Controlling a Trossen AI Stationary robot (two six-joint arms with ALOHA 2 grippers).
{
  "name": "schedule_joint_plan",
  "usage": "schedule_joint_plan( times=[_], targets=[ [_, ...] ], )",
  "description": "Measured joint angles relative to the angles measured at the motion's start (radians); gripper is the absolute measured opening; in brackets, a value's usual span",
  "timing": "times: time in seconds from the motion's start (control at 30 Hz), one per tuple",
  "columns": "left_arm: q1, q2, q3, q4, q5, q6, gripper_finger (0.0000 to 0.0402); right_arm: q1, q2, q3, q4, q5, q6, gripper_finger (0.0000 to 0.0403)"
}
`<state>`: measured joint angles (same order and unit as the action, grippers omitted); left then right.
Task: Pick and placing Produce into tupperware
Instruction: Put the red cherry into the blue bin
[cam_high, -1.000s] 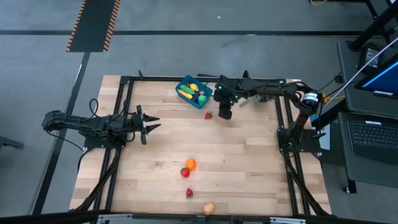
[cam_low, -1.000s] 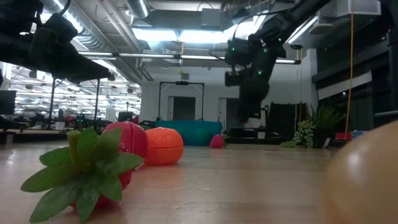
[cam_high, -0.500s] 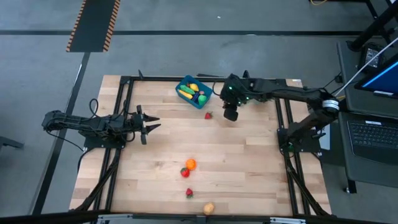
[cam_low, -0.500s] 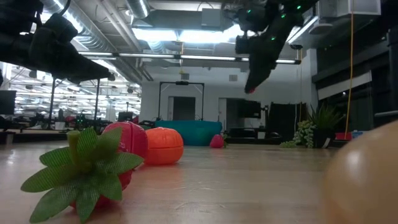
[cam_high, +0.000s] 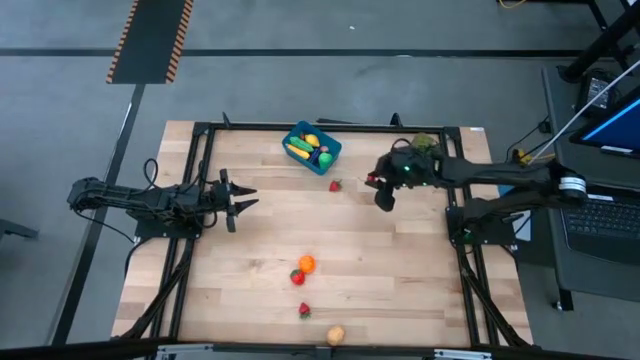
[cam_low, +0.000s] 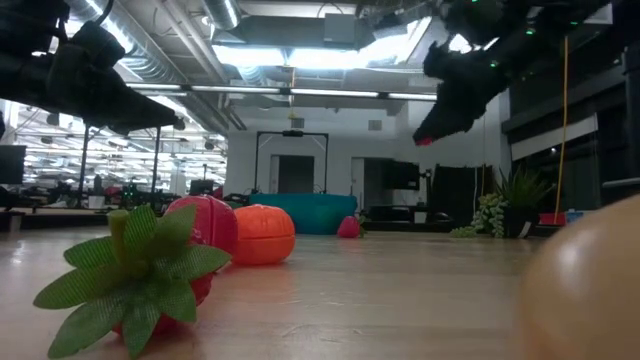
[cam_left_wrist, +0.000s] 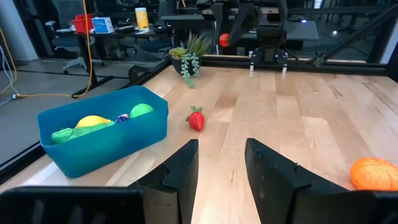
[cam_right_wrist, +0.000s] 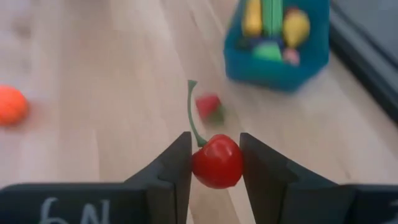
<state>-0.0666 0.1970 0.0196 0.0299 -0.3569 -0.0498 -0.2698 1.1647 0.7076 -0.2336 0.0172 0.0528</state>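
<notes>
Two dark fingers (cam_right_wrist: 177, 168) of our right gripper (cam_right_wrist: 216, 163) pinch one red cherry (cam_right_wrist: 217, 161), its green stem rising between them. In the high view this right gripper (cam_high: 383, 195) hangs above the table (cam_high: 400, 290), to the right of the blue tupperware (cam_high: 312, 147), and the cherry shows only as a red speck. We count one strawberry (cam_high: 335, 185) lying just beside the tupperware, between it and the gripper.

Our left gripper (cam_high: 238, 203) waits near the left edge, fingers (cam_left_wrist: 180, 171) a little apart, holding nothing.

The tupperware's long axis runs aslant to the table's edges; it holds several pieces, yellow, green and purple, which we cannot count exactly. Loose on the table nearer the front we count four more: an orange piece (cam_high: 306, 264), a red one (cam_high: 297, 277) touching it, another red one (cam_high: 304, 310) and a tan one (cam_high: 336, 335).
</notes>
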Motion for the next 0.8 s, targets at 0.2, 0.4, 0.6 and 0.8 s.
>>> schedule_joint_plan(
  times=[0.2, 0.4, 0.6, 0.8],
  targets=[
    [0.0, 0.0, 0.0, 0.0, 0.001, 0.0, 0.0124, 0.007, -0.089, -0.134, 0.264, -0.044, -0.033, 0.0118],
    [0.0, 0.0, 0.0, 0.0, 0.003, 0.0, 0.0124, 0.003, -0.099, -0.285, 0.573, -0.075, -0.08, 0.0118],
    [0.0, 0.0, 0.0, 0.001, 0.003, 0.0, 0.0124, -0.023, -0.099, -0.435, 0.91, -0.161, -0.031, 0.0118],
    [0.0, 0.0, 0.0, 0.001, 0.003, 0.0, 0.0124, -0.023, -0.098, -0.518, 1.047, -0.256, -0.008, 0.0118]
  ],
)
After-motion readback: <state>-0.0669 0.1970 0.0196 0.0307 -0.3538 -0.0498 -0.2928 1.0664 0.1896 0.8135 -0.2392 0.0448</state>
